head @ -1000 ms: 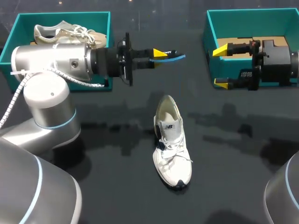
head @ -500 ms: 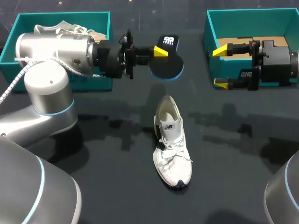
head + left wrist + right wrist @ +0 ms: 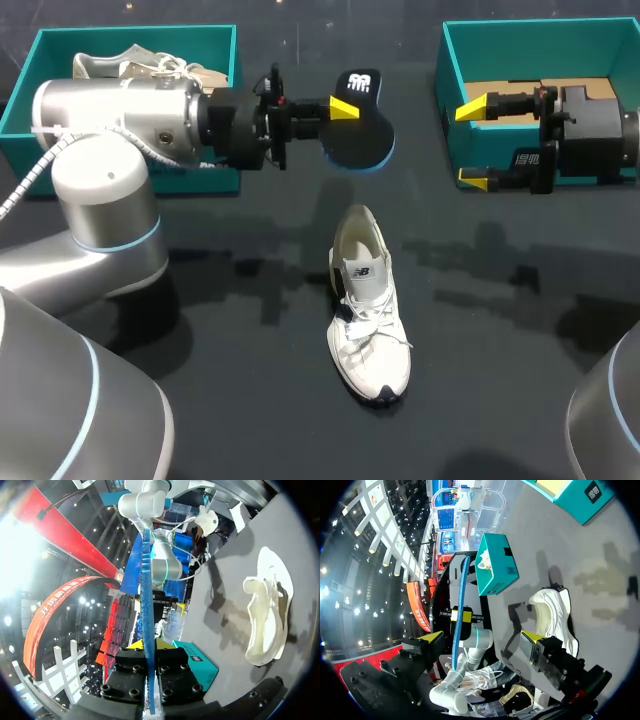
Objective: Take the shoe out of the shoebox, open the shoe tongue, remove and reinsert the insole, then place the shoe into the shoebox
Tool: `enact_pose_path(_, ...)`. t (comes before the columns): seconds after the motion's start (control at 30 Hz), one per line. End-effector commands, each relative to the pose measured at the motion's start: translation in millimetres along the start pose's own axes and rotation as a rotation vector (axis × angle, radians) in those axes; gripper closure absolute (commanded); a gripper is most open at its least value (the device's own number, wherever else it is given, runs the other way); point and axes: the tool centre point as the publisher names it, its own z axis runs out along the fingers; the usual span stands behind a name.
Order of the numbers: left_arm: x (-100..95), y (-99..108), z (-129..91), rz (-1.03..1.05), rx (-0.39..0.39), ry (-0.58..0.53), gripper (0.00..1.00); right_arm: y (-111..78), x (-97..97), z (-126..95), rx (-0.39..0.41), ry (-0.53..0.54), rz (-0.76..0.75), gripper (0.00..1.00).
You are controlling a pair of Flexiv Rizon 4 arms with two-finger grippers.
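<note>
White shoe (image 3: 368,320) lies on the dark surface (image 3: 200,400) nearest the robot, approx mid-surface. Toe points toward the robot, heel away, laces loose over the forefoot, tongue standing up behind them, mouth open to the camera. Nothing touches it. In the L wrist view the shoe (image 3: 267,615) sits well off to one side of the tool. In the R wrist view it (image 3: 552,615) lies ahead of that tool, on the surface.

Beyond the heel, the L arm comes in from the robot's left w/ the L tool (image 3: 343,108) clamped on the insole (image 3: 357,125). The insole is dark w/ a blue rim, its flat face up to the head cam, held by one edge, apart from the shoe. In the L wrist view the L tool (image 3: 145,644) has both fingers pressed on the insole (image 3: 146,580), which is seen edge-on as a thin blue strip running out ahead btwn them. From the R wrist view the insole (image 3: 460,605) also shows edge-on.

At the robot's right, the R tool (image 3: 473,143) hangs at the near-left corner of the R shoebox (image 3: 540,40), fingers spread wide, nothing btwn them, tips pointing toward the robot's left. A tan insert (image 3: 590,90) lies inside that teal box.

Far left, the L shoebox (image 3: 130,40), also teal, holds a second shoe (image 3: 130,68).
</note>
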Motion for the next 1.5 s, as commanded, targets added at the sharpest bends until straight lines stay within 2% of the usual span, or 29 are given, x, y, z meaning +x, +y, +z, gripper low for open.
enact_pose_path(0.03, 0.3, 0, 1, 0.002, 0.0, -0.001, 1.0, -0.5, -0.3, 1, -0.002, -0.001, 0.001, 0.0)
enact_pose_path(0.17, 0.3, 0, 1, 0.002, 0.0, -0.001, 1.0, -0.5, -0.3, 1, -0.002, -0.001, 0.001, 0.0)
enact_pose_path(0.67, 8.6, -5, -11, 0.26, -0.073, 0.082, 1.0, -0.5, -0.3, 1, -0.002, -0.001, 0.001, 0.0)
enact_pose_path(0.93, 11.3, -2, -10, 0.251, -0.098, 0.077, 1.0, -0.5, -0.3, 1, -0.002, -0.001, 0.001, 0.0)
enact_pose_path(1.5, 17.6, -1, 5, 0.279, -0.107, 0.087, 1.0, -4.0, 6.0, 41, 0.102, 0.015, -0.14, 0.0)
